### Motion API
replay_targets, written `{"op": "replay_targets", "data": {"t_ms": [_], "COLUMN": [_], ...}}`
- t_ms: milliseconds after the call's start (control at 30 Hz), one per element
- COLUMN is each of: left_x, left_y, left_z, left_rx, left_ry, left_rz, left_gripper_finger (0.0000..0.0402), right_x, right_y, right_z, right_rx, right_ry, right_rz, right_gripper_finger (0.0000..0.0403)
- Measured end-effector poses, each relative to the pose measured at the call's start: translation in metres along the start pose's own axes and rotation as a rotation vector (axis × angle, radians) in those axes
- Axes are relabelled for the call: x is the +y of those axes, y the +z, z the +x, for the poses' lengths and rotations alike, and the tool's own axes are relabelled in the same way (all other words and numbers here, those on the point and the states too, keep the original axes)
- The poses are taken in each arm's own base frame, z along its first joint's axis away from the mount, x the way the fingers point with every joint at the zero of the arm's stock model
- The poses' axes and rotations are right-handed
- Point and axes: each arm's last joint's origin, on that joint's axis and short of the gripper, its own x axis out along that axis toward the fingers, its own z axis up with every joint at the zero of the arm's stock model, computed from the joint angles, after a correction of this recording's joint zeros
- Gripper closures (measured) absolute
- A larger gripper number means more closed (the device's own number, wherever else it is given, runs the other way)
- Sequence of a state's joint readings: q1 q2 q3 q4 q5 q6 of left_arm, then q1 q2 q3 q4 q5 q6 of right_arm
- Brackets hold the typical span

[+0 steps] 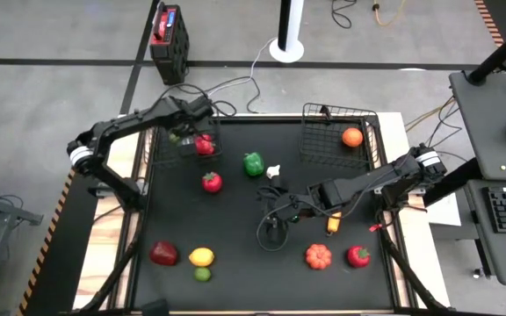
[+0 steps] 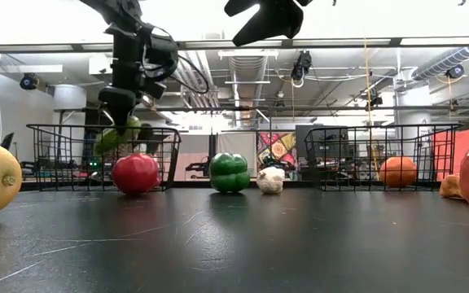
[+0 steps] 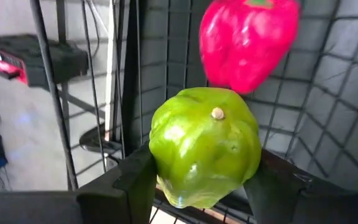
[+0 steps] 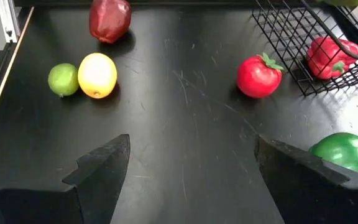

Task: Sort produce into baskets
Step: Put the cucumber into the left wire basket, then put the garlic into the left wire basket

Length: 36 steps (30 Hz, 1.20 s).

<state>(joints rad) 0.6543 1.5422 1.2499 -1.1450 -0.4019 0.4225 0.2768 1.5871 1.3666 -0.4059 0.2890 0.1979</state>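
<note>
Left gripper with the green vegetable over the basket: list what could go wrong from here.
1. The left gripper holds the green vegetable over the left basket, to the left of the red pepper; dropped there, it may bounce or roll against it.
2. The gripper sits close to the basket's wire wall, so a finger could snag the mesh on lowering or retreat.
3. The right gripper hangs open over the table; no risk shows there.

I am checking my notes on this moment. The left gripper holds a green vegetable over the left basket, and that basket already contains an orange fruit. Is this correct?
Not quite. The left gripper does hold the green vegetable over the left basket, but what lies in it is a red pepper, as the left wrist and high views show. The orange fruit is in the right basket.
</note>
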Motion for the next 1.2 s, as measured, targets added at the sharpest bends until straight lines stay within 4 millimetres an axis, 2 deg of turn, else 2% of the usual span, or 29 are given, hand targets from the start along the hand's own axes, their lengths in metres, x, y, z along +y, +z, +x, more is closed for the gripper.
{"op": "replay_targets", "data": {"t_ms": [167,333,667,867,1033,1200], "left_x": [0.004,0.006,0.008,0.008,0.006,-0.003], "left_y": [-0.008,-0.009,-0.005,-0.006,-0.01,-0.021], "left_z": [0.012,0.014,0.014,0.013,0.001,-0.028], "left_rx": [0.047,0.047,0.013,0.011,-0.025,-0.142], "left_ry": [-0.017,-0.015,0.001,0.002,0.013,0.013], "left_rz": [-0.035,-0.058,-0.093,-0.117,-0.181,-0.299], "left_gripper_finger": [0.0217,0.0213,0.015,0.0139,0.0139,0.0139], "right_x": [0.0,0.0,0.0,0.0,0.0,-0.004], "right_y": [0.0,0.0,0.0,0.0,0.0,0.001], "right_z": [0.0,0.0,0.0,0.0,0.0,0.001], "right_rx": [0.001,0.001,0.001,0.001,0.001,0.001], "right_ry": [0.0,0.0,0.0,0.0,0.0,-0.009], "right_rz": [0.0,0.0,0.004,0.004,0.02,0.037], "right_gripper_finger": [0.0069,0.0069,0.0069,0.0069,0.0069,0.0069]}}
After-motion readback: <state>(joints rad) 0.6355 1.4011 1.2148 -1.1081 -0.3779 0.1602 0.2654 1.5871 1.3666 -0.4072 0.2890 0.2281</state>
